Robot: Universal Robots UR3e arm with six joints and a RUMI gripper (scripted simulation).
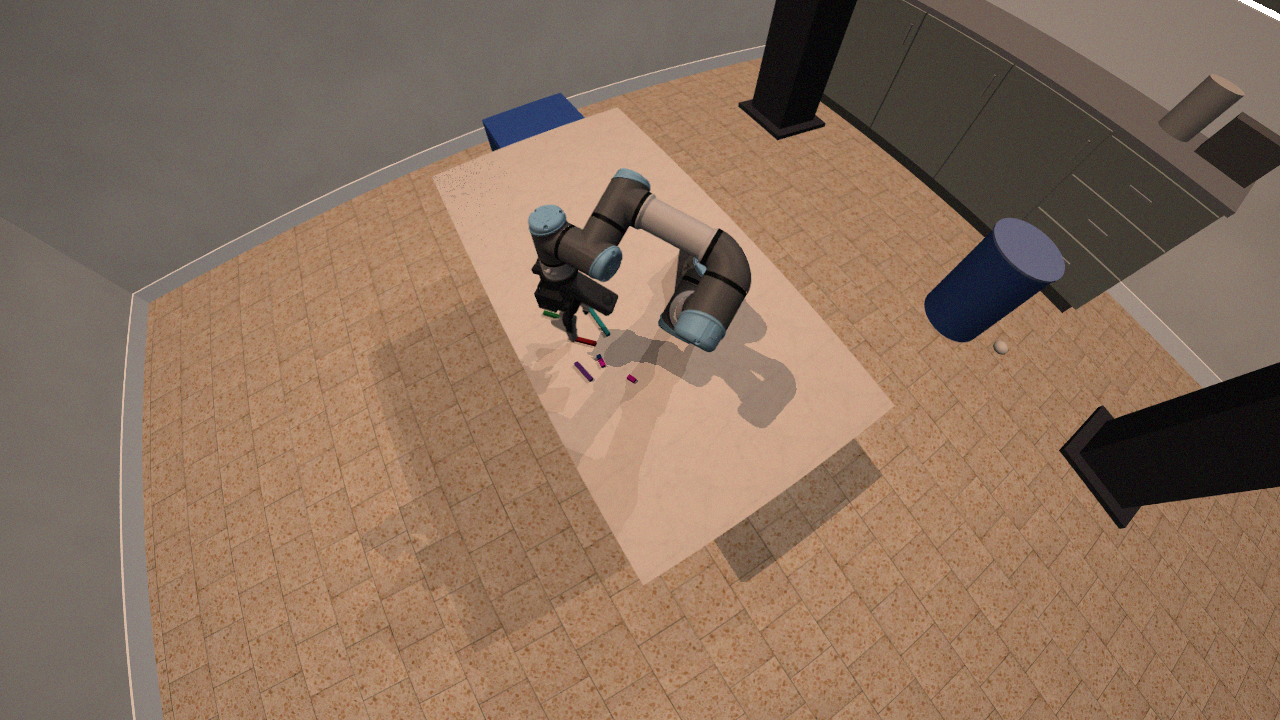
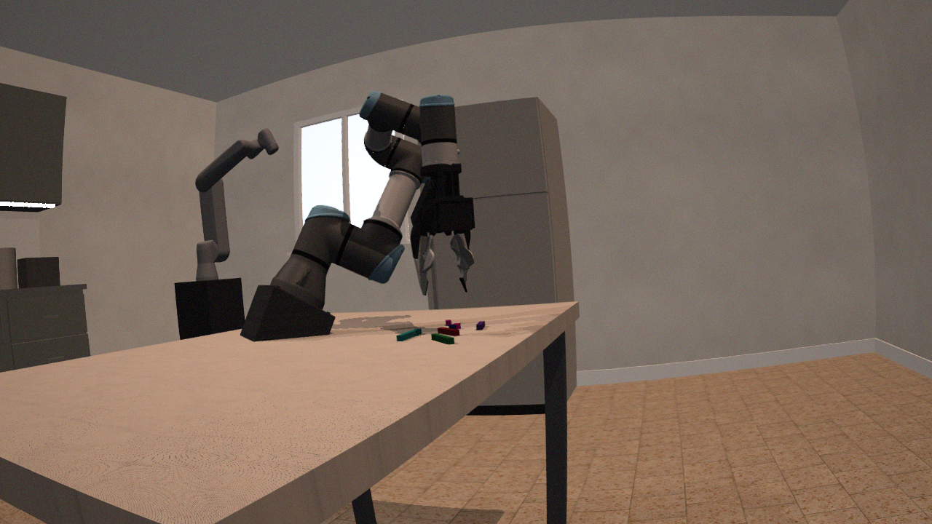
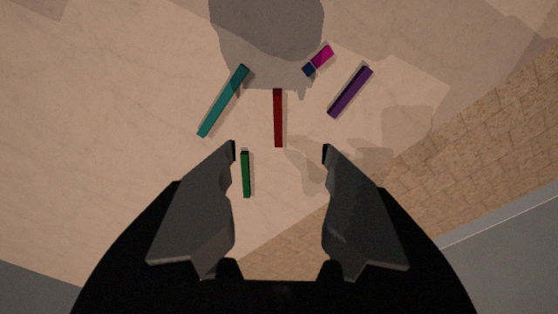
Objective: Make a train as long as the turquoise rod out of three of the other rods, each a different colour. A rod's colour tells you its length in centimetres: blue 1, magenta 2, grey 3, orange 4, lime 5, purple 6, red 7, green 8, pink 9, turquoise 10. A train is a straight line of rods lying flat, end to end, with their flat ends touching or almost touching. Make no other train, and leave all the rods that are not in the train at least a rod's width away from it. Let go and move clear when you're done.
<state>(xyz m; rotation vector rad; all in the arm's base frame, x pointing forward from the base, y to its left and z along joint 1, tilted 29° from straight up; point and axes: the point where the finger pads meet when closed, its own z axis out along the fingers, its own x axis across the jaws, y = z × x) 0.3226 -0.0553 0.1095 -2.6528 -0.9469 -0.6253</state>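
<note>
My gripper is part-way open and empty, high above the rods. A red rod lies below, between the fingertips' lines in the wrist view. A green rod lies nearer the left finger there. The turquoise rod lies slanted at the left. A small blue rod lies in line with a magenta rod, ends touching or almost. A purple rod lies apart beside them.
A second magenta rod lies apart from the blue and magenta pair, on the arm's base side. The table has its long edge near the purple and green rods. The arm's base stands beyond the turquoise rod.
</note>
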